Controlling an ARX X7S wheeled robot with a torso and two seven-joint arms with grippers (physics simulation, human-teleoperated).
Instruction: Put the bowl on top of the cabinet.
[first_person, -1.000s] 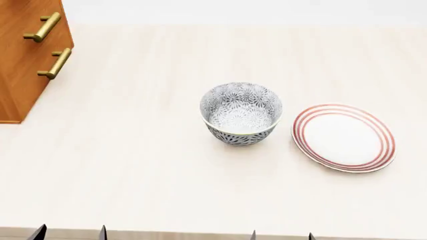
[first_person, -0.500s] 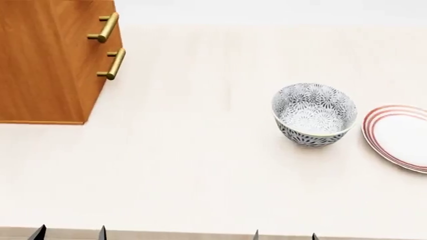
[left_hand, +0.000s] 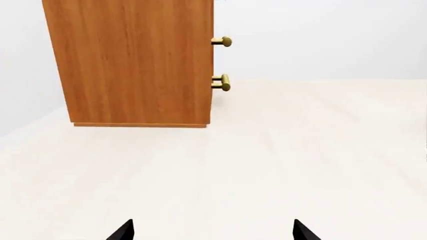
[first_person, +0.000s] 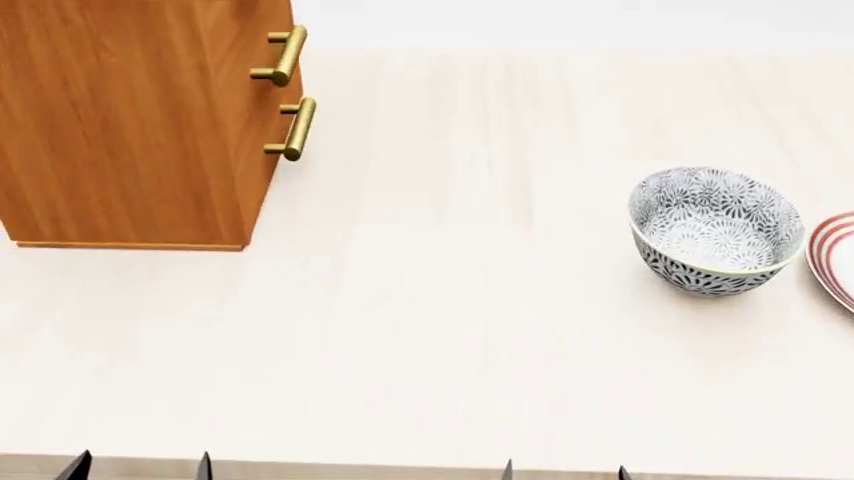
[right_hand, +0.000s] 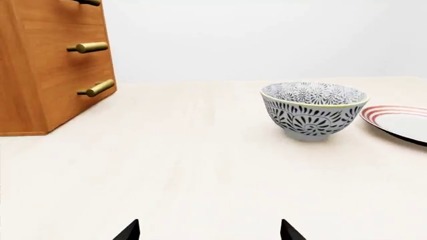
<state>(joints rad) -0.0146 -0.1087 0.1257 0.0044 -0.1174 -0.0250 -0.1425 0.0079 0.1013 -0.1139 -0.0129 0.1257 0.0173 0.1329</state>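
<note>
Pale tabletop (first_person: 441, 330): plate (first_person: 835, 270) beside bowl (first_person: 714, 232)

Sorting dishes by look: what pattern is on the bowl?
Dense grey-black floral on white, thin yellowish rim; the bowl shows best in the right wrist view.

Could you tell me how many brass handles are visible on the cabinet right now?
3 in the right wrist view, stacked on the cabinet front: top handle cut off by the frame, middle handle, bottom handle. The other views show two.

Pale wood-grain tabletop (first_person: 441, 330) before a plain, perhaps grey-white wall (right_hand: 267, 35).
</note>
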